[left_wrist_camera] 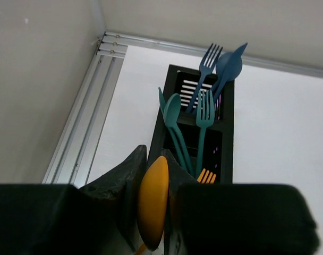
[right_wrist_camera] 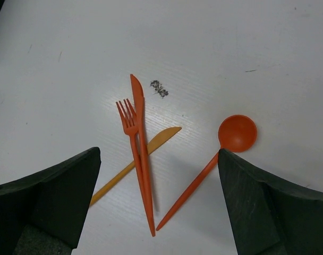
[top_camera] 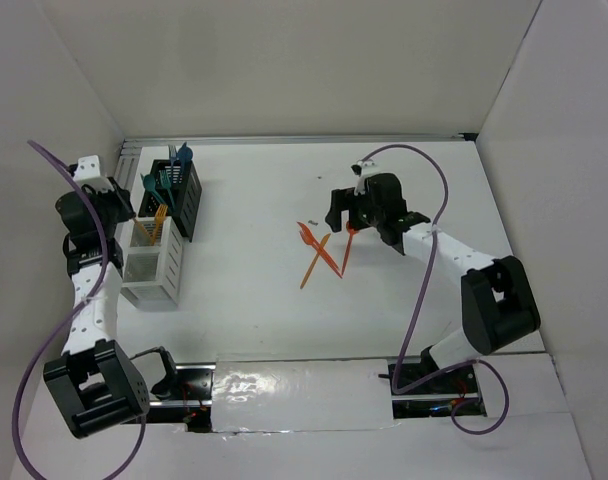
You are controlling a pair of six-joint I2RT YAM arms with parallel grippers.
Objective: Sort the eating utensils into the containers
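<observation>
My left gripper [left_wrist_camera: 154, 162] is shut on the bowl of a yellow-orange spoon [left_wrist_camera: 153, 204], just short of the containers. The black mesh bin [left_wrist_camera: 228, 143] holds several teal utensils [left_wrist_camera: 204, 114], and orange fork tines [left_wrist_camera: 206, 175] show in the white bin next to it. In the top view this gripper [top_camera: 119, 205] is left of the black bin [top_camera: 187, 200] and the white bins [top_camera: 152, 265]. My right gripper [right_wrist_camera: 159, 172] hangs open above a red-orange fork [right_wrist_camera: 130, 125], a red-orange knife [right_wrist_camera: 144, 170], a yellow-orange knife [right_wrist_camera: 161, 138] and a red-orange spoon [right_wrist_camera: 237, 133] lying on the table.
A metal rail [left_wrist_camera: 82, 122] runs along the left wall beside the bins. A small grey speck [right_wrist_camera: 159, 88] lies beyond the loose utensils [top_camera: 324, 252]. White walls close in the table on three sides.
</observation>
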